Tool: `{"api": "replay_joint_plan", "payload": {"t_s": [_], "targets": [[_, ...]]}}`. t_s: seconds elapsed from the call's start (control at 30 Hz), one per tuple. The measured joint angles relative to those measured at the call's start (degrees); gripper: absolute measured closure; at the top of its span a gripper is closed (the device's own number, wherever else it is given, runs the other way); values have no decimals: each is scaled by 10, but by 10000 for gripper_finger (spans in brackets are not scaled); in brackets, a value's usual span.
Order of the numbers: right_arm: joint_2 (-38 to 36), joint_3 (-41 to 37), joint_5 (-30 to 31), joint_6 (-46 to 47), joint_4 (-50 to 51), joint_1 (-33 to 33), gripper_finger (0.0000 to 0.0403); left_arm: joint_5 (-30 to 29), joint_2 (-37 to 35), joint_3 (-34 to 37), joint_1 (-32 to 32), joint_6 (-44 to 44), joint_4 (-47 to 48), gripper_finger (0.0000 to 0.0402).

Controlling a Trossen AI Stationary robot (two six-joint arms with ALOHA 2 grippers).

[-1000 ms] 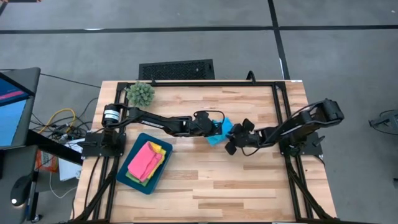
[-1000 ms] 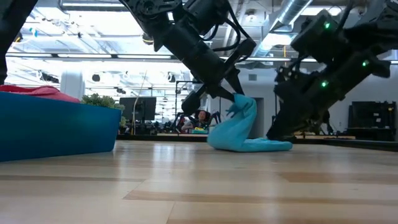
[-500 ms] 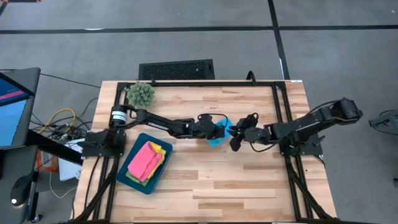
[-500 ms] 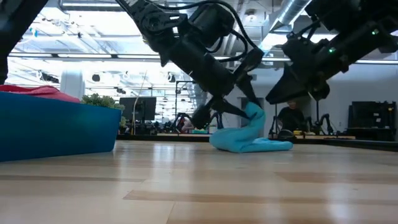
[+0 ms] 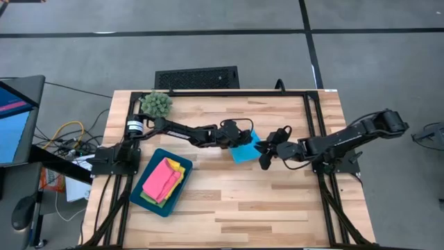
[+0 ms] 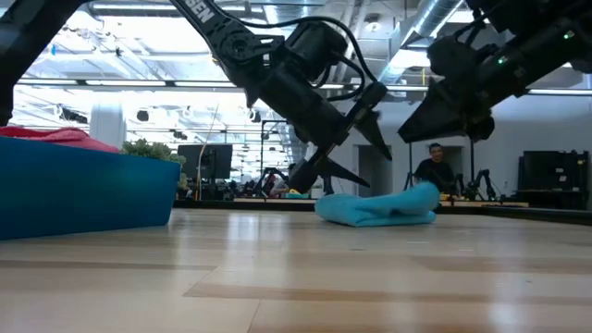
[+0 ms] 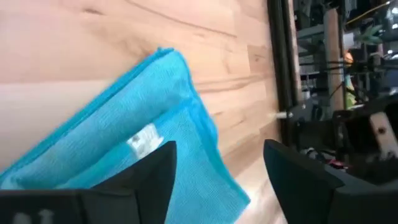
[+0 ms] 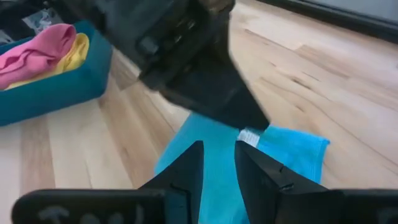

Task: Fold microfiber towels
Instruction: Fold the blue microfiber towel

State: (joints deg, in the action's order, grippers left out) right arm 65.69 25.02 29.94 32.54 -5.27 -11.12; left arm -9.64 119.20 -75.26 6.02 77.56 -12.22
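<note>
Green towel (image 5: 148,197) mostly hidden under pink towel (image 5: 162,178)

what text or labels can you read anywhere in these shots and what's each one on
"EN": white letters on the left arm's upper link in the low view; cut off by the frame edge, so only the end of a word shows.
Small white tag on the light blue towel: printing too blurred to read.
The same tag in the right wrist view: also unreadable.
Blue screen beside the table: nothing legible.
No other readable text.
</note>
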Motion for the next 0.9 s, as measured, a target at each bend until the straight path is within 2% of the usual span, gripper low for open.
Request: {"api": "replay_joint_plan", "payload": {"t_s": [0.1,0.2,0.3,0.4,0.57,0.77,0.9], "targets": [[-15,0,-2,40,43,-2,287,22,-1,0,14,-4,-26,159],[-30,0,-11,139,128,-2,287,63,-7,0,30,-20,-64,155],[-43,0,-50,248,203,-2,287,101,-17,0,48,-42,-89,154],[-50,0,-79,308,224,-2,281,129,-36,0,64,-73,-84,154],[-45,0,-78,317,223,5,243,138,-68,0,77,-111,-65,154],[18,0,-91,295,201,29,180,139,-98,0,78,-137,-51,154],[59,0,-98,285,152,42,160,144,-117,0,77,-159,-47,154]]}}
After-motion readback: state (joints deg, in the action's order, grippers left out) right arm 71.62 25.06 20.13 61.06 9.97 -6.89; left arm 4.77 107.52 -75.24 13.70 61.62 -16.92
